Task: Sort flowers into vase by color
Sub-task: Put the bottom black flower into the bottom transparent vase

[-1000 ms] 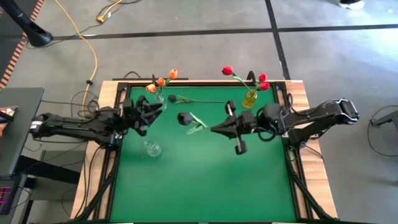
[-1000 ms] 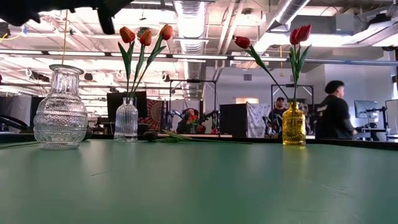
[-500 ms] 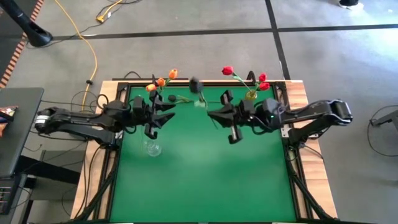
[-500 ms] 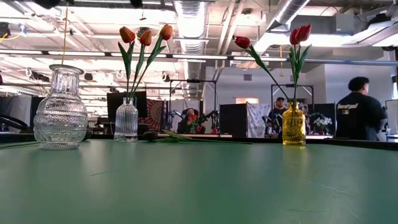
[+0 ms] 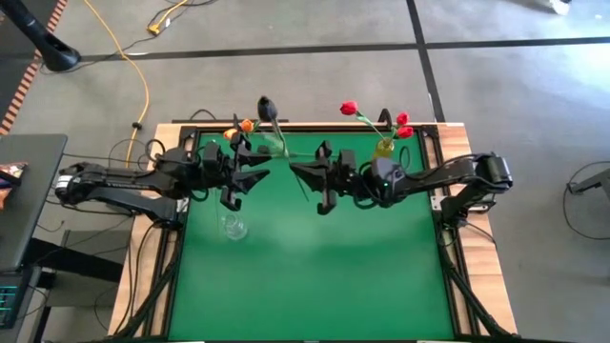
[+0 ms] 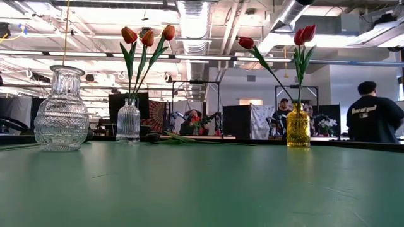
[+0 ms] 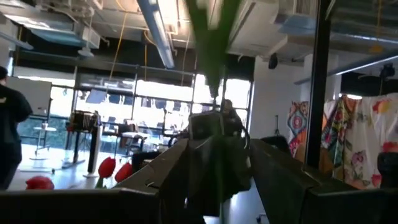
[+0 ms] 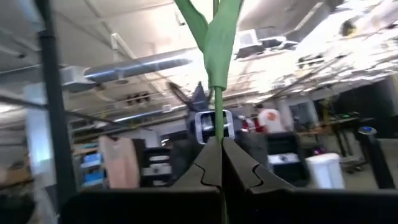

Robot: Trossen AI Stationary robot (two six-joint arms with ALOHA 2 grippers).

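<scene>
A dark tulip (image 5: pixel 268 106) stands head-up above the table's far middle, held by my right gripper (image 5: pixel 294 170), which is shut on its green stem (image 8: pixel 217 118). My left gripper (image 5: pixel 254 168) is open and faces it from the table's left. In the left wrist view the stem (image 7: pixel 211 37) rises beyond the open fingers (image 7: pixel 155 177). The orange tulips stand in a small clear vase (image 6: pixel 128 121), the red ones in a yellow vase (image 6: pixel 298 128). Another dark tulip (image 6: pixel 152 136) lies on the table. My right gripper pinches the dark tulip's stem (image 8: pixel 218 132) between its two fingers, just below the leaves. The fingers come level from the table's right and lie across the stem. The tulip is lifted clear, roughly upright, and its lower stem end (image 5: pixel 306 195) hangs below the fingers.
A round clear vase (image 5: pixel 232 227) stands without flowers near the left arm, also seen in the low view as the big patterned vase (image 6: pixel 61 110). The green mat's near half (image 5: pixel 315 276) is bare. People move in the room beyond the table.
My right gripper has moved toward the table's left and far edge and has turned the dark tulip from lying level to head-up, so its head has swung toward the far edge. My left gripper has shifted slightly toward the table's right, toward the tulip.
</scene>
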